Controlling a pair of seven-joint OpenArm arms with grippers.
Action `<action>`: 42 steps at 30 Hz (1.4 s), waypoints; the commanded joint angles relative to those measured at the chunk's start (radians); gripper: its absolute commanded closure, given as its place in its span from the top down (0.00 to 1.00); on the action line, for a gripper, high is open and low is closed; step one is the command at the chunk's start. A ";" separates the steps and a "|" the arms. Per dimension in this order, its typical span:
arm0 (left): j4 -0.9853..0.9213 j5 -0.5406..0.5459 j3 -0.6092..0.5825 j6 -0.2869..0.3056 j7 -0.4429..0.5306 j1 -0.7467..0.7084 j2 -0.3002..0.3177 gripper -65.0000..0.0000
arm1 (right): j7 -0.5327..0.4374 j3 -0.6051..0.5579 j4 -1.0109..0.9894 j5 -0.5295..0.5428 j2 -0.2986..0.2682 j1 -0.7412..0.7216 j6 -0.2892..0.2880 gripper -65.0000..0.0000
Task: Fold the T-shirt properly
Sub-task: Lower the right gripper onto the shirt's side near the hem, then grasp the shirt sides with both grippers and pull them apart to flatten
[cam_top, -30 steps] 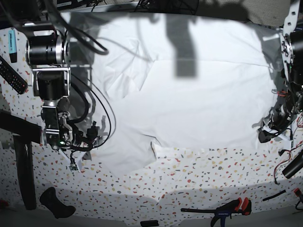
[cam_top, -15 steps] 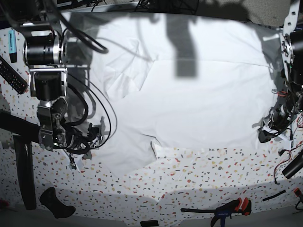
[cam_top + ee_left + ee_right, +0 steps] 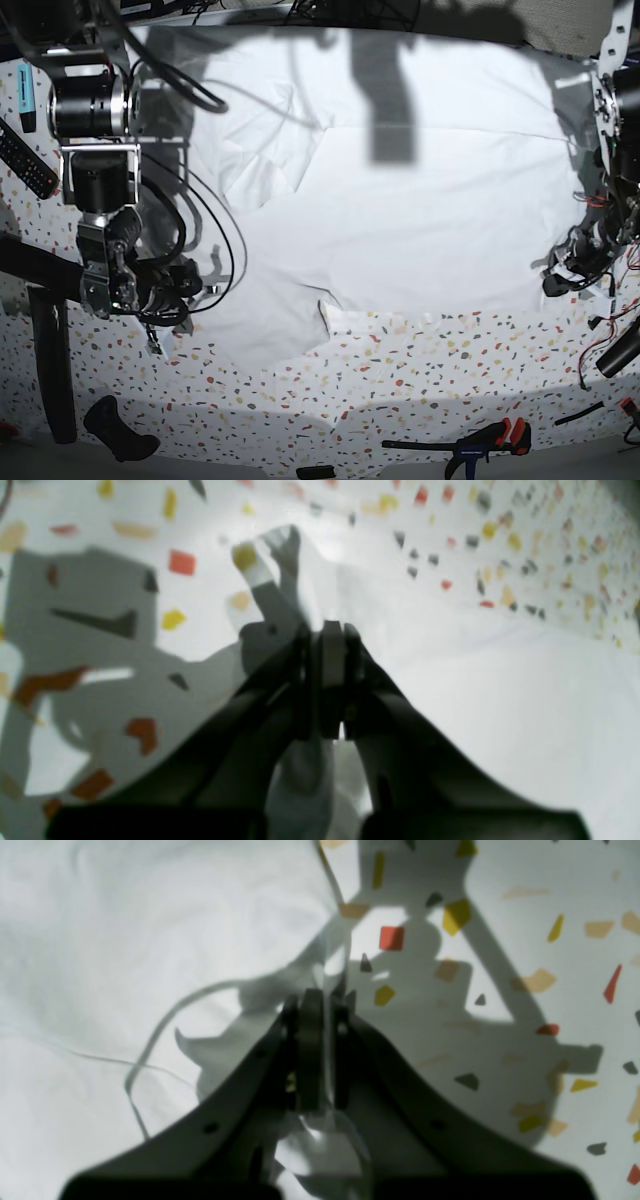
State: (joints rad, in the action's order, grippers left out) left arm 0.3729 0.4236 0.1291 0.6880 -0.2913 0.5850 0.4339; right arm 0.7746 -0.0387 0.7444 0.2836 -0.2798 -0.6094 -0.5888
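Base view shows the big plain white soft cloth T-shirt spread out over most of the white counter with red, yellow and grey flecks. The shirt reaches the far edge of the counter but not the side edges. Its near edge stops before the near edge of the counter, with one small corner turned up there.

The right hand is at the shirt's edge on the left side of the base view. Its two fingers are pressed together with a thin bit of the white cloth pinched between them. A loose fold of cloth sticks out beside it.

The left hand is at the other side edge of the shirt. Its fingers are closed tight too, and a bunched bit of the white shirt is squeezed between them.
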 commanded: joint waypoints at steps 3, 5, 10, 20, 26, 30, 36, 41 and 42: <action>0.016 0.007 0.001 -0.079 -0.027 0.071 0.003 0.00 | -0.038 0.000 0.005 0.008 0.003 -0.059 -0.011 0.00; 0.016 0.003 0.001 -0.122 -0.026 0.098 -0.005 0.00 | -0.050 0.000 0.005 -0.013 0.002 -0.087 0.025 0.00; 0.016 -0.034 0.001 -0.124 -0.027 0.154 -0.013 0.00 | -0.060 0.000 0.005 -0.118 0.002 -0.167 0.052 0.00; 0.021 -0.029 0.001 -0.123 -0.028 0.216 -0.012 0.00 | -0.040 0.000 0.005 -0.112 0.003 -0.307 0.090 0.00; 0.033 -0.029 0.001 -0.088 -0.046 0.213 -0.005 0.00 | 0.027 0.000 0.007 -0.085 0.003 -0.312 0.008 0.00; 0.033 0.030 0.001 -0.048 -0.094 0.212 0.003 0.00 | 0.040 0.000 0.011 -0.043 0.000 -0.309 -0.092 0.00; 0.051 0.167 0.001 0.010 -0.158 0.191 0.026 0.00 | 0.076 0.000 0.121 -0.037 -0.003 -0.224 -0.092 0.00; 0.240 0.184 0.001 0.010 -0.211 0.069 0.060 0.00 | 0.097 0.000 0.356 -0.037 -0.003 -0.067 -0.092 0.00; 0.294 0.187 0.001 0.010 -0.220 0.034 0.068 0.00 | 0.109 0.000 0.405 -0.037 -0.003 -0.038 -0.092 0.00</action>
State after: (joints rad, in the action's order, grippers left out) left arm 0.6540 0.5896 0.1280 0.6865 -0.5308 0.5842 0.4843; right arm 0.8993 -0.0406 1.1336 0.2371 -0.2749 -0.6029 -0.6712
